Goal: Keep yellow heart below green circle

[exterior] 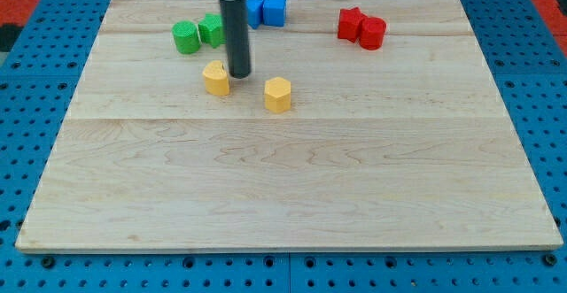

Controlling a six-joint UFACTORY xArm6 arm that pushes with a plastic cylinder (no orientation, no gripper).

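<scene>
Near edge first: you've got bare board across the whole bottom half of the view, corner to corner. All blocks sit in the top half, toward the far edge.

Nearest block is the yellow hexagon-ish block, roughly mid-board left-right, well clear of every edge. Just up-left of it is the yellow heart, a gap between the two. You can't read the heart's lobes cleanly at this size; no clear long axis, looks about as wide as deep, so I can't tell which way it points.

My tip is down on the board just beside the heart's right side, between heart and hexagon, closer to the heart. Touching or a sliver apart: can't tell. No jaws on this rig, just the straight dark rod, so nothing open or closed to report.

Further up: green circle, left of centre, with a second green block touching or nearly touching its right side; shape of that one unclear, the rod partly covers it. The heart sits lower in the view than the circle and offset right.

Behind the rod, near the far edge: two blue blocks side by side, left one partly hidden. Toward the far right corner: two red blocks touching, right one rounded.

Open room: wide to the heart's left and below; tight above.
</scene>
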